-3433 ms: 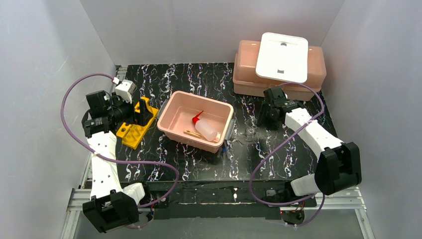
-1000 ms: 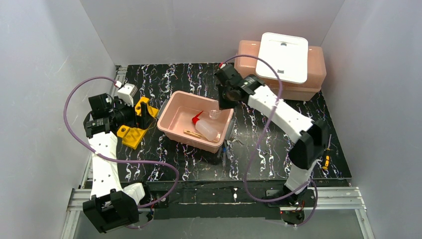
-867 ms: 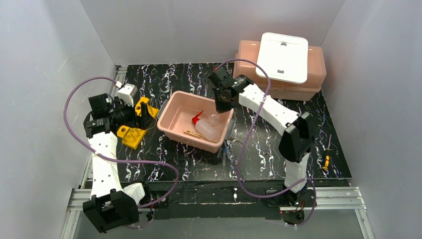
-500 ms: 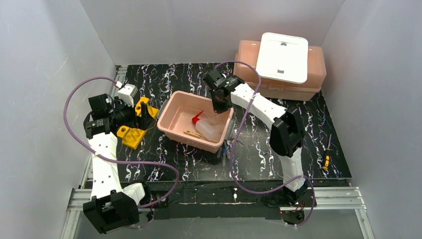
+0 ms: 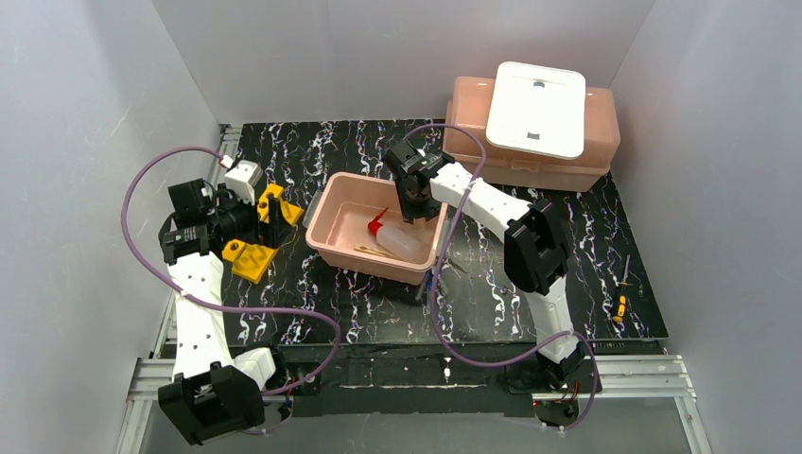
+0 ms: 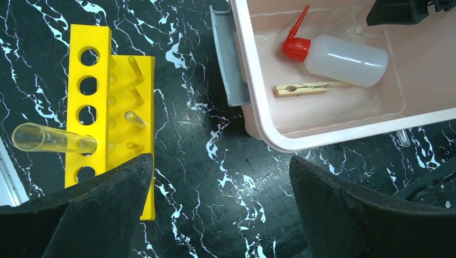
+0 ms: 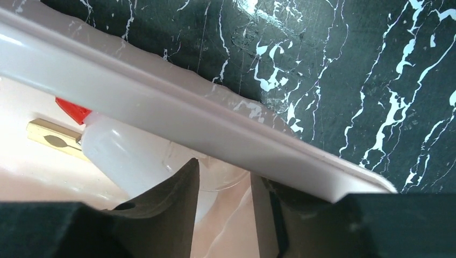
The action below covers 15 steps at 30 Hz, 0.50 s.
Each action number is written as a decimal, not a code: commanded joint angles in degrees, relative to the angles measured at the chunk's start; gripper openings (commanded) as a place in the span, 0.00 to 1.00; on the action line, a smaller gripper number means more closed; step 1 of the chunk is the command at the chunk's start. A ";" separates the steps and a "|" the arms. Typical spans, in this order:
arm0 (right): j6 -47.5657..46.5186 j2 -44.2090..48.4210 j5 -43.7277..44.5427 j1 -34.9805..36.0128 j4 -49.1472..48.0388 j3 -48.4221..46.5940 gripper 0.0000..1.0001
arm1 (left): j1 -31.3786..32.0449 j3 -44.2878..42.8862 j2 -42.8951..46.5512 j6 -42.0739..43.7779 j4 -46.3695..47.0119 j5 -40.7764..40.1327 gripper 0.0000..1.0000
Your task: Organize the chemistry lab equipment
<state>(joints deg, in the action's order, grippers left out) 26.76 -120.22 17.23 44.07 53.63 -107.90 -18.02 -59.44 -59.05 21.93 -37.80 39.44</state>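
The right gripper (image 5: 414, 200), jaws about half open and seeming to pinch the small clear glass beaker (image 7: 218, 177), hangs low in the middle frame's open pink plastic tub (image 5: 364, 264), while the far left gripper (image 6: 219, 177) gapes wide and empty.

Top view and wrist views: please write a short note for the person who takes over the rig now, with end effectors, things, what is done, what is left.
Left end effector: open, empty, above the table beside the rack.
Right end effector: inside the tub at the beaker; grip cannot be told.
Done: bottle and stick lie in the tub; one tube stands in a rack hole.
Left: a loose tube on the table by the tub, pipettes near it; place these, and the beaker if it is not released.
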 commanded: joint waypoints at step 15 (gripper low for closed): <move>1.02 19.94 -1.16 3.51 -0.60 0.45 0.61 | 0.09 1.70 1.18 1.18 -1.27 0.91 0.98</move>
<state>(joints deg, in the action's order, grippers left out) 26.46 -107.39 16.34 45.67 53.76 -109.80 -18.02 -58.43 -58.74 22.52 -38.15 39.42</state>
